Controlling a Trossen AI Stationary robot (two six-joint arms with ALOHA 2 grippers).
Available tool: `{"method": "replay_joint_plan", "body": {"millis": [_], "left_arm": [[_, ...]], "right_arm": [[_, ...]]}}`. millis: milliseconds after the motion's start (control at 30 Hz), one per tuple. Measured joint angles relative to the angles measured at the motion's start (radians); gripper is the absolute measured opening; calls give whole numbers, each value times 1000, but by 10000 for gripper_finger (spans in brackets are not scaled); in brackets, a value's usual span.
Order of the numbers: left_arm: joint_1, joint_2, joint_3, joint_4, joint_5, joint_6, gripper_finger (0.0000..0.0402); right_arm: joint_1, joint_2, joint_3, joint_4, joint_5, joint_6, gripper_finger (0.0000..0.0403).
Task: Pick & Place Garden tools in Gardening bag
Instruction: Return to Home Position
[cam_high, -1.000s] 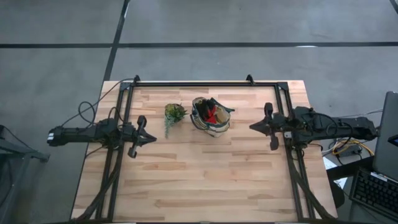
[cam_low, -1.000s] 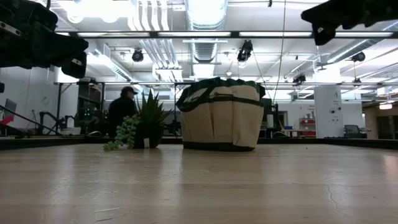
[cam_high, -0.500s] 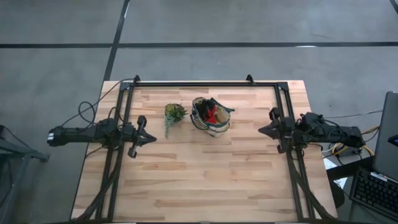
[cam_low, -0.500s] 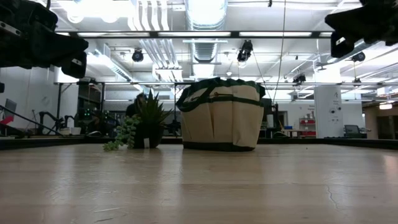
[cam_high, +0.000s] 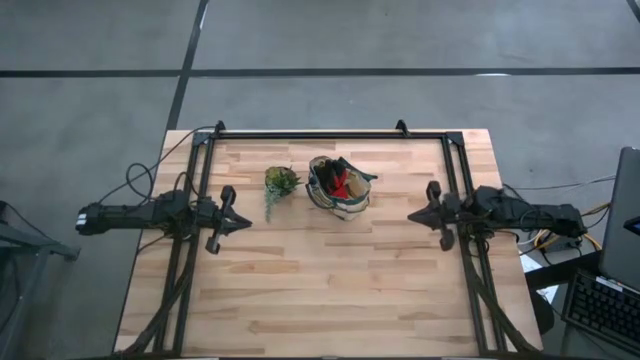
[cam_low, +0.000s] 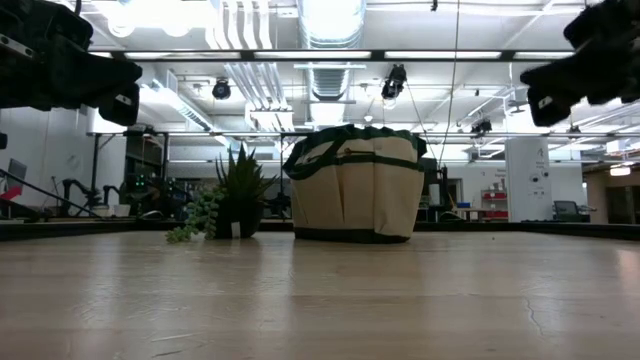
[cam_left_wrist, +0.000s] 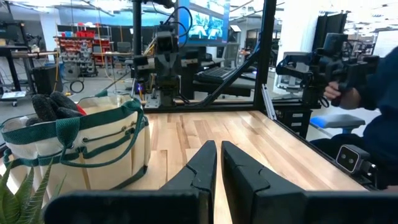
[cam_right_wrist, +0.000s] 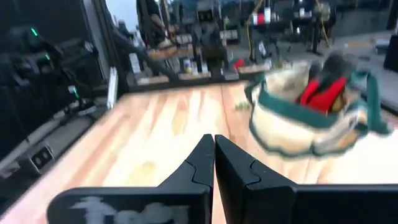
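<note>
The tan gardening bag (cam_high: 338, 188) with dark green trim stands upright on its base at the table's far middle. It also shows in the low view (cam_low: 352, 190) and both wrist views (cam_left_wrist: 81, 146) (cam_right_wrist: 311, 127). The black-and-red gloves (cam_high: 341, 181) (cam_right_wrist: 320, 90) stick out of its open top. The shears and the wooden-handled tool do not show. My left gripper (cam_high: 248, 222) (cam_left_wrist: 217, 146) is shut and empty, in the air to the left of the bag. My right gripper (cam_high: 411, 216) (cam_right_wrist: 214, 139) is shut and empty, in the air to the right of the bag.
A small green potted plant (cam_high: 281, 182) (cam_low: 228, 200) stands just left of the bag. A black frame (cam_high: 310, 134) runs along the table's far edge and down both sides. Bare wood (cam_high: 320, 280) lies across the near half. A person's hand (cam_left_wrist: 341, 93) shows beyond the table.
My right arm has drawn back toward the table's right edge and come down a little, then eased back toward the bag; its gripper ends slightly nearer the near edge than before. In the low view a person behind the table has passed out of sight behind the plant.
</note>
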Motion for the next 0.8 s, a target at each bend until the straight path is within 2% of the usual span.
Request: {"method": "replay_joint_plan", "body": {"millis": [133, 267, 433, 567, 800], "left_arm": [[0, 0, 0, 0, 0, 0, 28], [0, 0, 0, 0, 0, 0, 28], [0, 0, 0, 0, 0, 0, 28], [0, 0, 0, 0, 0, 0, 28], [0, 0, 0, 0, 0, 0, 28]], "right_arm": [[0, 2, -36, 27, 10, -3, 8], [0, 14, -45, 51, 48, -99, 9], [0, 22, -47, 57, 56, -117, 9], [0, 22, -47, 57, 56, -112, 8], [0, 22, -47, 57, 55, -4, 9]]}}
